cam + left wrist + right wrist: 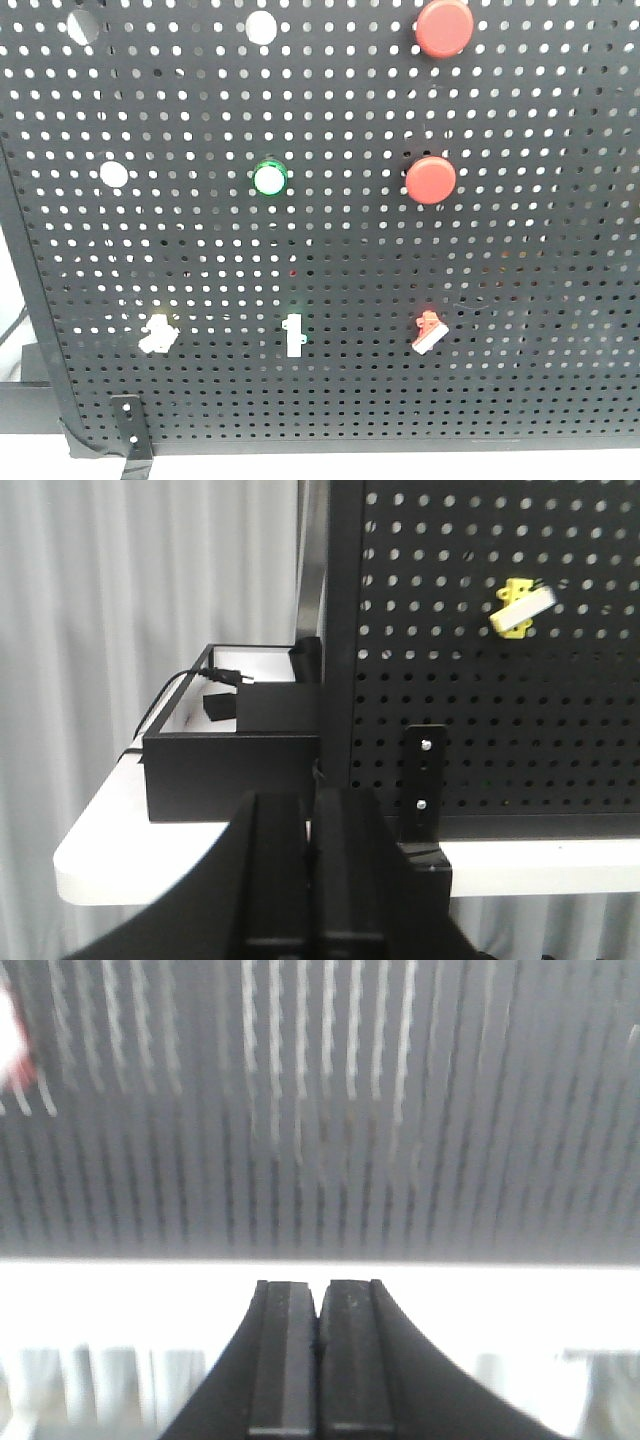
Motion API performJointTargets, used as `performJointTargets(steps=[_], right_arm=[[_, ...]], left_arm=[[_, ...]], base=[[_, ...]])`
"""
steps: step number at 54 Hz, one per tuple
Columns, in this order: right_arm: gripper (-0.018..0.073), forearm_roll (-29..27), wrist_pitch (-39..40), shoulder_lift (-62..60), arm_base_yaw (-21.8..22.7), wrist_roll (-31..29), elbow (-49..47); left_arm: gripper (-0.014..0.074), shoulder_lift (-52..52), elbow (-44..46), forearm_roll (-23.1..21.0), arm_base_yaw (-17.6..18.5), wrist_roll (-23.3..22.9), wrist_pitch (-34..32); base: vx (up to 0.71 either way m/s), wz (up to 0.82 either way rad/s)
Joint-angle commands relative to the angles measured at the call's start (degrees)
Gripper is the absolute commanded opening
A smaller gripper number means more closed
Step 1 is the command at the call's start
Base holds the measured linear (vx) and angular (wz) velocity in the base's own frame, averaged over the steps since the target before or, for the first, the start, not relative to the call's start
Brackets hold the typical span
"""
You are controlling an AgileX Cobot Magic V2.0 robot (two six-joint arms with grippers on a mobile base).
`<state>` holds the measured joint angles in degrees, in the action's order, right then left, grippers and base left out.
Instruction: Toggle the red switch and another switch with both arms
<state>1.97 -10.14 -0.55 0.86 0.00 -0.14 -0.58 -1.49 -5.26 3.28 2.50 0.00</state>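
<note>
On the black pegboard point(520, 260), the red switch point(430, 332) sits at the lower right, its white lever tilted. The other switch, pale yellow point(158, 333), is at the lower left. Neither gripper shows in the front view. In the left wrist view my left gripper point(312, 810) is shut and empty, low and left of the yellow switch point(520, 607), well apart from it. In the blurred right wrist view my right gripper point(320, 1295) is shut with nothing in it. A red and white smear point(12, 1045) at the top left may be the red switch.
A green-based white toggle point(293, 335) sits between the two switches. Above are two big red push buttons point(431, 180) point(443, 27), a green-ringed button point(269, 179) and white round caps. A black box point(235, 755) with a cable stands on the white table point(120, 850) left of the board.
</note>
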Motion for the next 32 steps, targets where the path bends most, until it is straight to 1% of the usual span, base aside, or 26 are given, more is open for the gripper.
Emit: performJointTargets(steps=[1,12,18,32], right_arm=[[-0.0006,-0.1,3.6,-0.2,0.4,0.0,-0.3],[-0.0006,0.2,3.8,-0.3,0.4,-0.4,2.2],[-0.0006,0.1,1.3,-0.3,0.4,-0.4,2.2],[-0.0006,0.1,0.9,-0.3,0.4,-0.4,2.2]], left_arm=[[0.0003,-0.4,-1.1,0.0,-0.1,0.0,-4.2],[0.0003,-0.5,-1.1,0.0,-0.1,0.0,-4.2],[0.0003,-0.5,-1.1,0.0,-0.1,0.0,-4.2],[0.0003,-0.5,-1.1,0.0,-0.1,0.0,-4.2]], base=[[0.00,0.01],[0.00,0.00],[0.00,0.00],[0.00,0.00]])
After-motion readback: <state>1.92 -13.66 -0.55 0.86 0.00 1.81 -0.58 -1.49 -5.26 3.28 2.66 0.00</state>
